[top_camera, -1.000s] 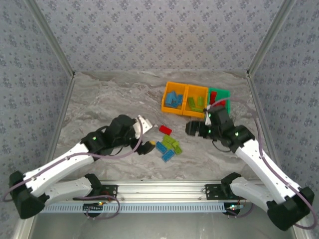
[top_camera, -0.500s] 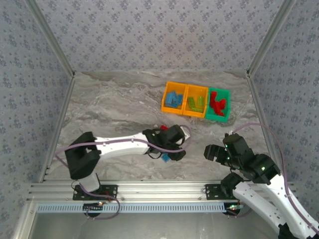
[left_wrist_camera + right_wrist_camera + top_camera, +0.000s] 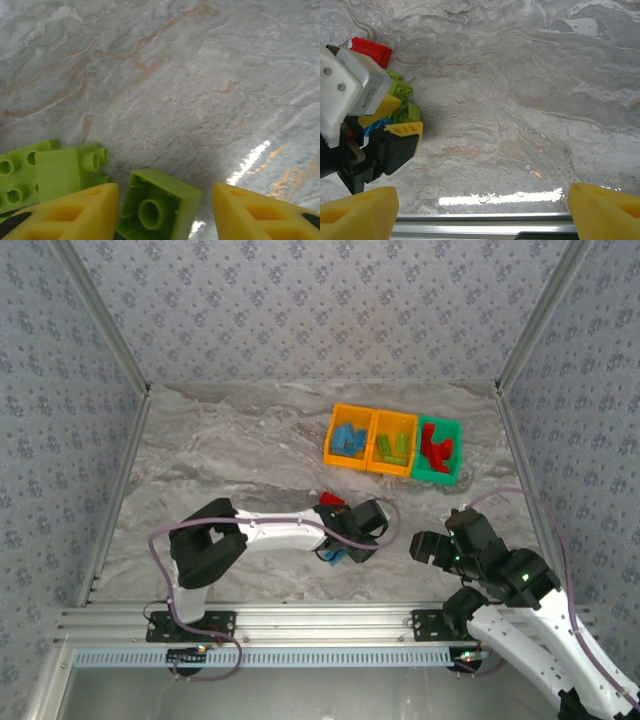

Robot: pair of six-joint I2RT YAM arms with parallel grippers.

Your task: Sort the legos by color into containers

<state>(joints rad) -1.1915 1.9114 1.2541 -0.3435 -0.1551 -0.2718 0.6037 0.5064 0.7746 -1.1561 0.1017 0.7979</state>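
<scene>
**Position.** The left end effector (image 3: pixel 165 192) stood low over the surface (image 3: pixel 175 75), at the small pile of loose bricks in the centre of the overhead frame. Its two fingers were apart. An upturned lime green brick (image 3: pixel 160 210) lay directly between them, hollow side up. The brick looked roughly square, with no marked long axis. A narrow gap showed at the right-hand finger. Contact at the other finger could not be determined.

**Nearby pieces.** Two more green bricks (image 3: pixel 47 172) lay just beside it, toward the lower left of the wrist frame. A red brick (image 3: pixel 370 51) and a blue brick (image 3: pixel 335 558) lay at the edges of the same pile.

**Other arm.** The right end effector (image 3: pixel 482 195) hung well apart, at the lower right of the overhead frame. Its fingers were spread wide and held nothing. The left arm was plainly the nearer.

**Containers.** Three joined bins sat toward the upper right of the overhead frame.
- The first orange bin (image 3: pixel 330 440) held blue bricks.
- The middle orange bin (image 3: pixel 395 415) held green bricks.
- The green bin (image 3: pixel 459 452) held red bricks.

**Judgement.** The coming move called for closing squarely on the green brick, and its destination was the middle bin.
</scene>
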